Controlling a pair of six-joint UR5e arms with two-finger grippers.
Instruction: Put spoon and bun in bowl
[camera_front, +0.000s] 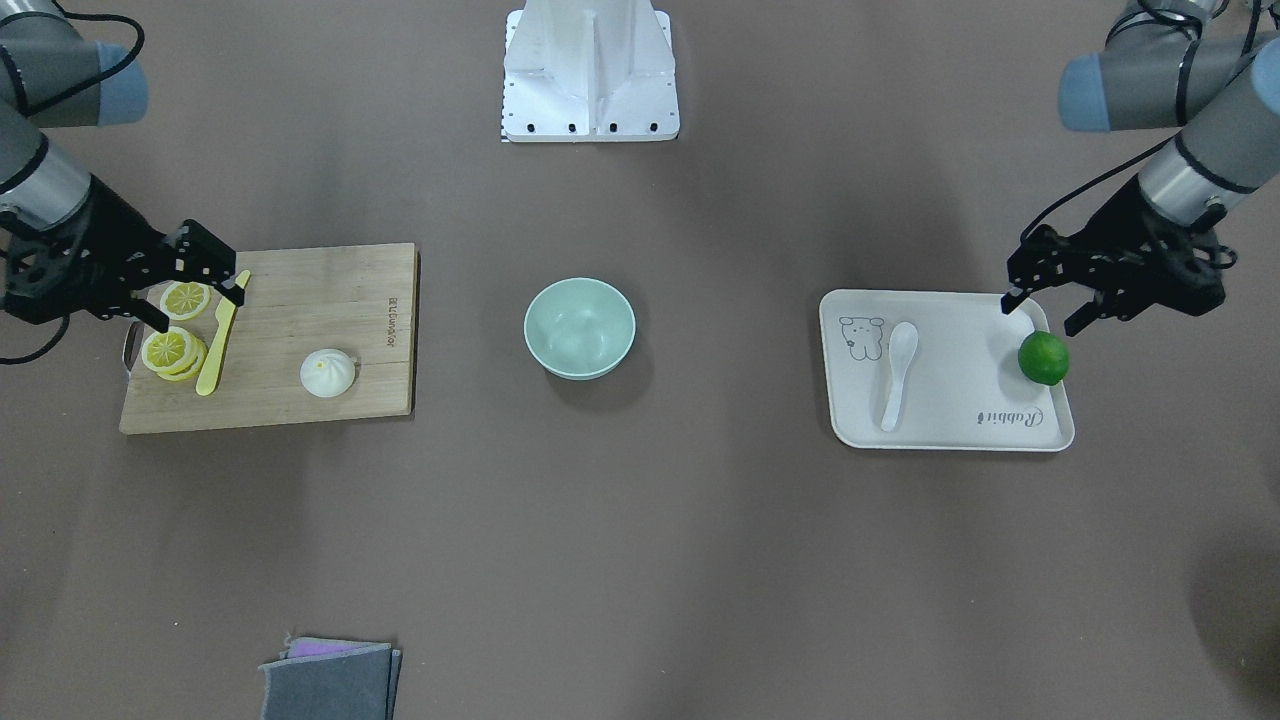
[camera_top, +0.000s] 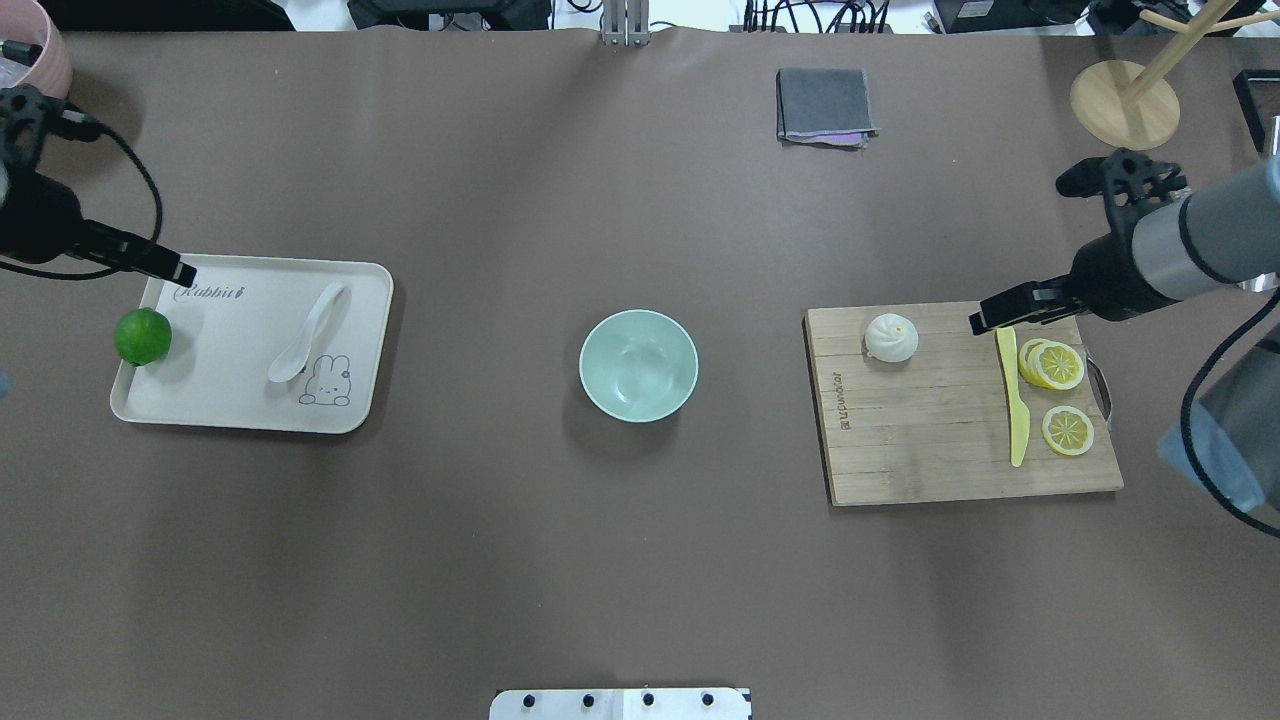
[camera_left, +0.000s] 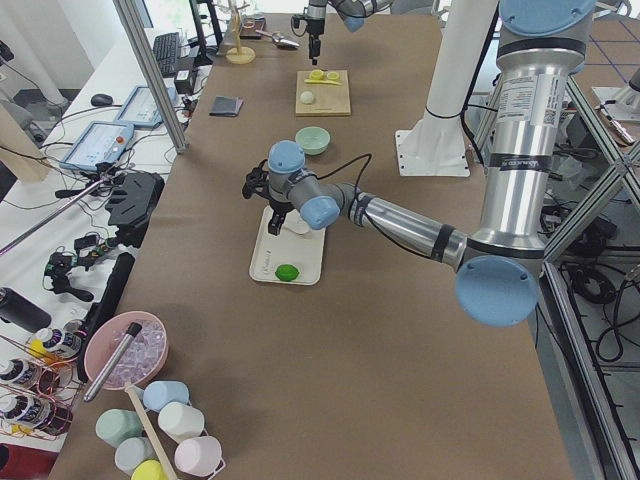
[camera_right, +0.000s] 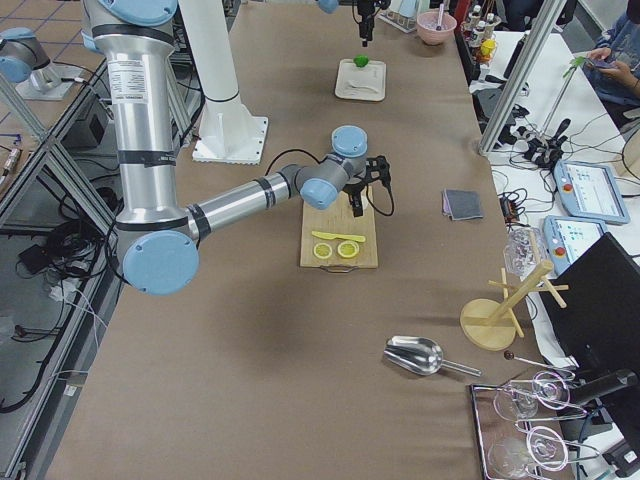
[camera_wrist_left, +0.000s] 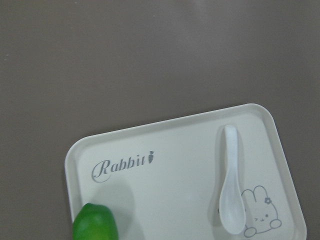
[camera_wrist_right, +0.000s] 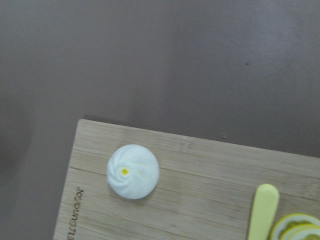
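Right now we see the bowl (camera_front: 579, 328) standing upright in the middle of the table (camera_front: 700, 550), between a tray (camera_front: 950, 395) on the robot's left and a cutting board (camera_front: 300, 285) on its right, and well apart from both. The spoon (camera_front: 897, 370) lies flat on the tray just beside the printed rabbit. Its scoop points toward the robot's side and its handle toward the far edge. A lime (camera_front: 1043, 358) sits at the tray's outer end, well apart from the spoon. The left gripper (camera_front: 1038, 318) hangs over that end of the tray, near the lime. Its jaws are spread wide with nothing between them. The bun (camera_front: 327, 372) rests on the cutting board, pleats up, on the half nearer the bowl. A knife (camera_front: 220, 345) lies on the board's outer half, and the lemon slices (camera_front: 172, 350) sit just beside it. Some slices are stacked and one lies alone. The right gripper (camera_front: 200, 310) is over the knife and the slices, apart from the bun, and its jaws are also wide and hold nothing. It hangs well above the board. Spoon and bun are both outside the bowl. A folded cloth (camera_front: 330, 680) lies near the table's far edge, apart from everything else.
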